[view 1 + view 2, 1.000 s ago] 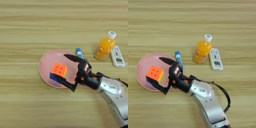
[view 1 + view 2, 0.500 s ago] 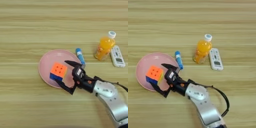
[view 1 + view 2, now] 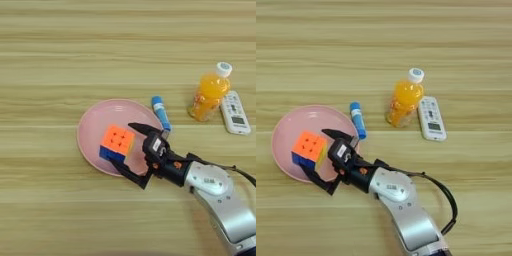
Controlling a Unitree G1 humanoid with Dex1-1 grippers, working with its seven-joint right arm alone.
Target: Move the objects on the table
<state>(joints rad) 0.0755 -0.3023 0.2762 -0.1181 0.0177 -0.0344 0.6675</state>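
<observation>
A small Rubik's cube [image 3: 116,142] with an orange top and blue side lies on the round pink plate [image 3: 95,125]. My right gripper [image 3: 127,150] stands open right beside the cube, one black finger behind it and one in front near the plate's rim, not closed on it. A short blue tube [image 3: 161,113] lies just off the plate's right edge. The orange-juice bottle [image 3: 210,92] with its white cap stands further right. In the right eye view the cube [image 3: 307,148], plate [image 3: 291,130] and gripper [image 3: 320,154] show at the left.
A white remote control [image 3: 235,113] lies right of the bottle, also seen as the remote [image 3: 431,118] in the right eye view. My silver forearm [image 3: 220,195] comes in from the bottom right across the light wooden table [image 3: 65,55].
My gripper has moved down over the plate, and its open fingers now reach around the cube's right side. The cube, tube and bottle have stayed put.
</observation>
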